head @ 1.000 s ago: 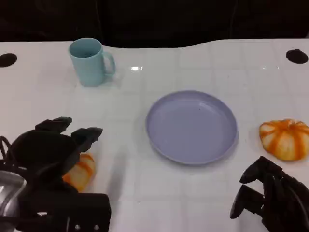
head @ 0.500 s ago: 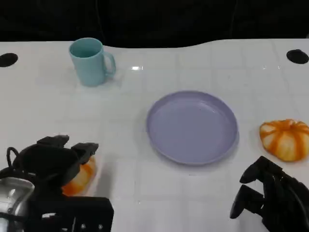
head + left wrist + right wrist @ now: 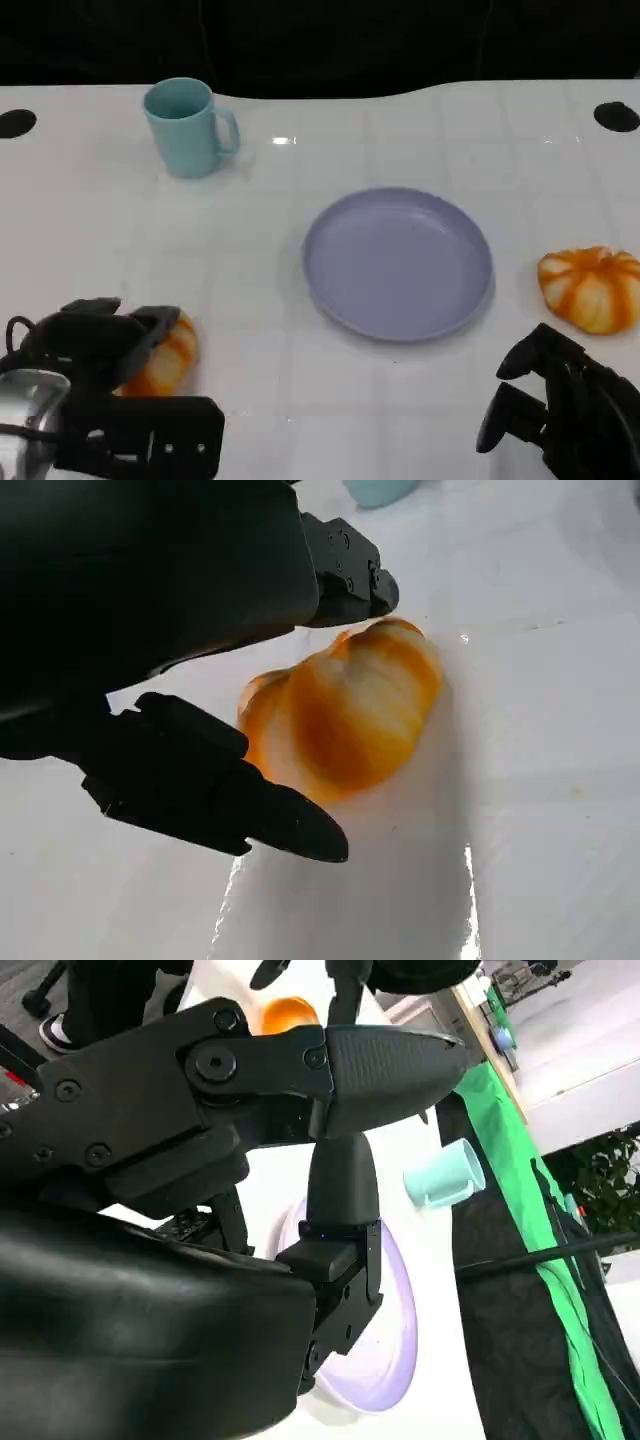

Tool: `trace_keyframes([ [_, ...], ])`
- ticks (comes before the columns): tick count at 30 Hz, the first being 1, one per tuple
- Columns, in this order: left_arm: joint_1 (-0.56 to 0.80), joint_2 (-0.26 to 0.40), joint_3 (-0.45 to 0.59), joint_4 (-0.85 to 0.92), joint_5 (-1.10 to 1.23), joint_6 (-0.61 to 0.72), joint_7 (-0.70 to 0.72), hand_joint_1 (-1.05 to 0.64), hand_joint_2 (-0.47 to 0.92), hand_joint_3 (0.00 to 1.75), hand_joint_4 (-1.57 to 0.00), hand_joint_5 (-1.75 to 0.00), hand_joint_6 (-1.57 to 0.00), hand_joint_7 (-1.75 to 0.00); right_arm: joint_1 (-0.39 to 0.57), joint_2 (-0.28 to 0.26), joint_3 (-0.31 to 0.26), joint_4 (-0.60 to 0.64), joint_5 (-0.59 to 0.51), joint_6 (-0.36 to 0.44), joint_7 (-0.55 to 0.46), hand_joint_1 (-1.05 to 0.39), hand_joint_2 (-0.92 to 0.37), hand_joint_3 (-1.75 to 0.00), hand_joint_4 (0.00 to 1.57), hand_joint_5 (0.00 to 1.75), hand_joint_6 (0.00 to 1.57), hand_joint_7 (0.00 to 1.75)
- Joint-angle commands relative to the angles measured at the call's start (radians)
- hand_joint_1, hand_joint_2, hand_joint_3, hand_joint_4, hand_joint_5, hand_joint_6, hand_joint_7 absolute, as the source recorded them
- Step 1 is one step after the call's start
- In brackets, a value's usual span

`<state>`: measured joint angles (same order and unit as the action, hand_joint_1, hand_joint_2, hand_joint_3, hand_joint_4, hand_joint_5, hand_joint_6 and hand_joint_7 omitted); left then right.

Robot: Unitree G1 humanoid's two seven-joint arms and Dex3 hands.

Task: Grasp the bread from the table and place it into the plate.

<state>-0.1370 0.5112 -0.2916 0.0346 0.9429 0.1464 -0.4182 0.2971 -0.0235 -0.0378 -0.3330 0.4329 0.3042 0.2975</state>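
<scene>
While left hand (image 3: 95, 345) hovers over bread (image 3: 165, 357), note: fingers (image 3: 215, 790) apart, one each side of bun, nothing clamped yet. Bread's long axis runs along fingers, toward their tips. Plate (image 3: 398, 262) well beyond fingertips. Your right hand (image 3: 555, 410) idle, fingers loosely spread, farther off.

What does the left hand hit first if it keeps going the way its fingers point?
Likely the bread. In the left wrist view the left hand has fingers on either side of it, apparently not yet closed. Depth is unclear; the head view shows the hand over the bread's near side.
</scene>
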Motion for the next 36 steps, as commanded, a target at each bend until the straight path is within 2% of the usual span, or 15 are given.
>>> trace_keyframes([
  [1,-0.027,0.006,-0.017,0.059,-0.009,-0.002,0.048,-0.45,0.83,0.01,0.0,0.0,-0.07,0.0,0.007,-0.008,-0.007,-0.008,0.005,-0.006,-0.003,-0.52,-0.92,-0.43,0.63,1.75,0.45,1.65],
  [18,-0.09,-0.008,-0.055,0.213,-0.062,-0.051,0.195,-0.4,0.84,0.0,0.0,0.0,-0.04,0.0,0.004,-0.01,-0.008,-0.001,0.005,-0.013,0.007,-0.53,-0.92,-0.44,0.63,1.75,0.45,1.65],
  [26,-0.123,-0.006,-0.072,0.287,-0.104,-0.082,0.196,-0.38,0.85,0.01,0.0,0.0,-0.04,0.0,0.004,-0.009,-0.009,-0.007,0.008,-0.004,0.0,-0.53,-0.92,-0.43,0.63,1.75,0.44,1.65],
  [34,-0.16,-0.01,-0.093,0.367,-0.146,-0.108,0.182,-0.39,0.86,0.01,-0.04,-0.02,-0.08,-0.02,0.004,-0.009,-0.009,-0.005,0.009,-0.007,0.004,-0.53,-0.92,-0.44,0.63,1.75,0.44,1.65],
  [36,-0.165,-0.011,-0.091,0.39,-0.165,-0.126,0.185,-0.37,0.88,0.01,-0.15,-0.07,-0.19,-0.06,0.004,-0.008,-0.009,-0.007,0.01,-0.005,0.003,-0.53,-0.92,-0.44,0.63,1.75,0.44,1.65],
])
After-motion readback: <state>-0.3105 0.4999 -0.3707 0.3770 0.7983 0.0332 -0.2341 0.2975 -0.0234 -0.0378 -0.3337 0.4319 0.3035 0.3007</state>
